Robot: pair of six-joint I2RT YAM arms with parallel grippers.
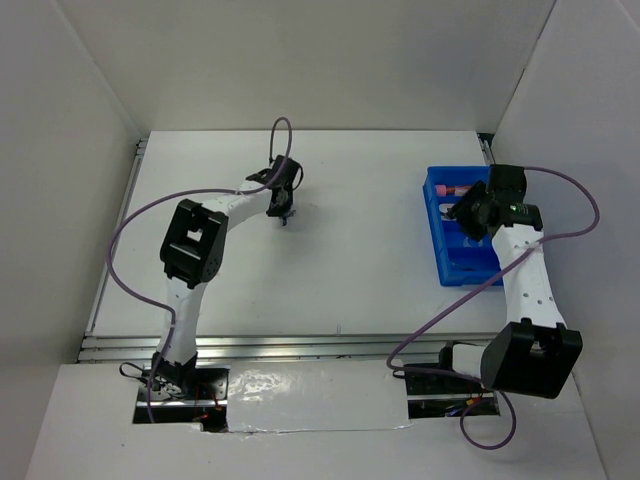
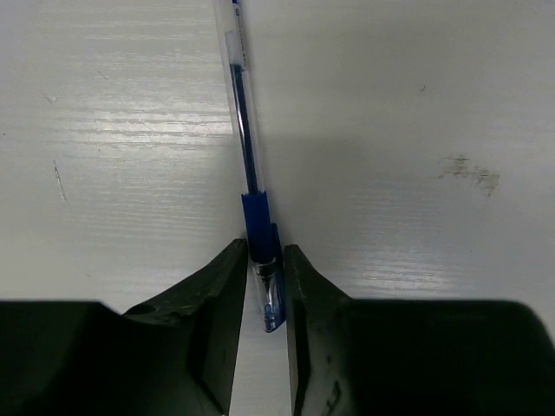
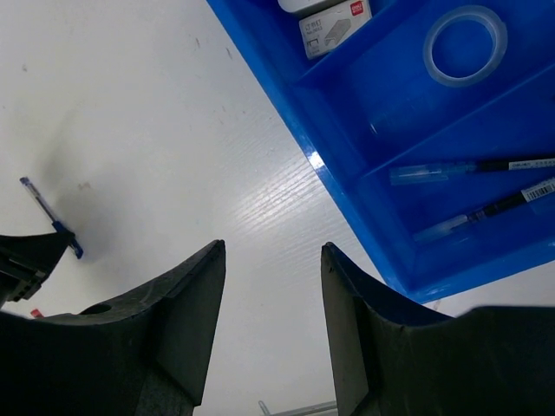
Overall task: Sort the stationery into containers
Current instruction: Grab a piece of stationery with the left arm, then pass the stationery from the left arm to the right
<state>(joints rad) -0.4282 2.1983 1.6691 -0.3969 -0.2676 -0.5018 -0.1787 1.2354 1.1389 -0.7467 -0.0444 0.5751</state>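
Note:
A thin dark-blue pen [image 2: 245,130] lies flat on the white table, pointing away from my left gripper [image 2: 264,249]. That gripper is closing on the pen's near end, one finger on each side. From above, the left gripper [image 1: 283,210] is at the table's far middle. My right gripper [image 3: 272,247] is open and holds nothing; it hovers at the left edge of the bright blue bin [image 3: 269,61]. In the bin lie a clear tape ring [image 3: 466,45], a small boxed eraser [image 3: 334,28] and two pens [image 3: 473,168].
The blue bin [image 1: 433,230] stands at the table's right side under the right arm. White walls close the table at the back and both sides. A purple cable loops off each arm.

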